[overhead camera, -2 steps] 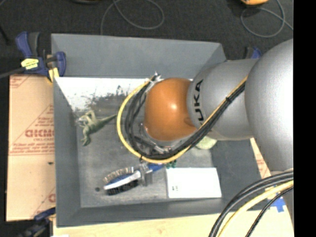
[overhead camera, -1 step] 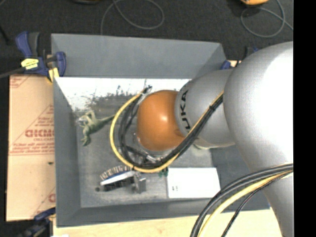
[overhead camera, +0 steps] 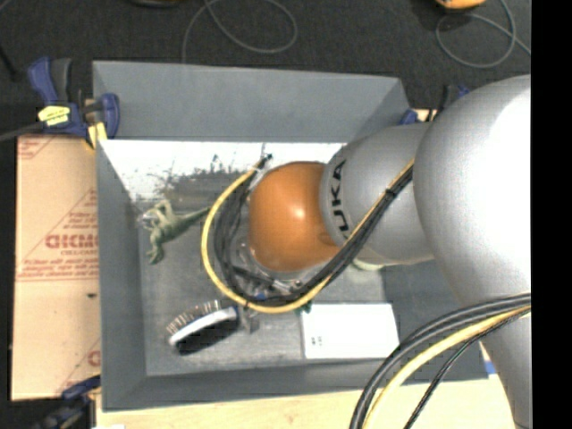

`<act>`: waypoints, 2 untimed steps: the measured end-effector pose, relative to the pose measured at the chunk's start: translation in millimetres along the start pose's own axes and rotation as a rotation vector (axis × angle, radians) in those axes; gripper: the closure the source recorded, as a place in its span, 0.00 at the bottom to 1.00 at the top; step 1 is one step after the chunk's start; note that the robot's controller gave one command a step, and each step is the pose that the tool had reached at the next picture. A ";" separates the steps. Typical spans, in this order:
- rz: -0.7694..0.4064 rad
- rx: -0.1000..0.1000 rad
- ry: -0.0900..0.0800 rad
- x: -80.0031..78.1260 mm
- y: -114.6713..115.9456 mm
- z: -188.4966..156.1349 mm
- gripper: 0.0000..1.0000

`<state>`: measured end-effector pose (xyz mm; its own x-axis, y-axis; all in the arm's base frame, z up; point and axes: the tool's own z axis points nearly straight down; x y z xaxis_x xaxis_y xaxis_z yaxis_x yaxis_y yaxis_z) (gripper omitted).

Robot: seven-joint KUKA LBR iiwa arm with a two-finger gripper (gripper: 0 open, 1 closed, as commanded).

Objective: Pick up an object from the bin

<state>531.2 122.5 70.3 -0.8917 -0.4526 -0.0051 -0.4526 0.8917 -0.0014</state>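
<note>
My gripper (overhead camera: 239, 277) shows as dark metal under the arm's orange cover, low over the middle of the bin floor. Just below and left of it lies a black brush with a silvery-white band (overhead camera: 204, 324), near the bin's front wall. A small green toy dinosaur (overhead camera: 164, 224) stands further left, close to the left wall and apart from the gripper. A flat white card or box (overhead camera: 350, 329) lies to the gripper's lower right at the front of the bin. What is directly under the gripper is hidden by the cover.
The thick grey arm reaches in from the right and covers the bin's right half. Yellow and black cables loop around the orange cover. Bare grey floor lies between the dinosaur and the brush.
</note>
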 end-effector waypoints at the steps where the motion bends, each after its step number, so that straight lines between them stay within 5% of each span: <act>1: 0.002 0.000 0.000 0.0 0.0 0.0 1.00; 2: 0.002 -0.002 0.006 1.5 0.4 -3.6 1.00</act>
<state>529.7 122.2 73.9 -0.8925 -0.4510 0.0008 -0.4510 0.8925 0.0002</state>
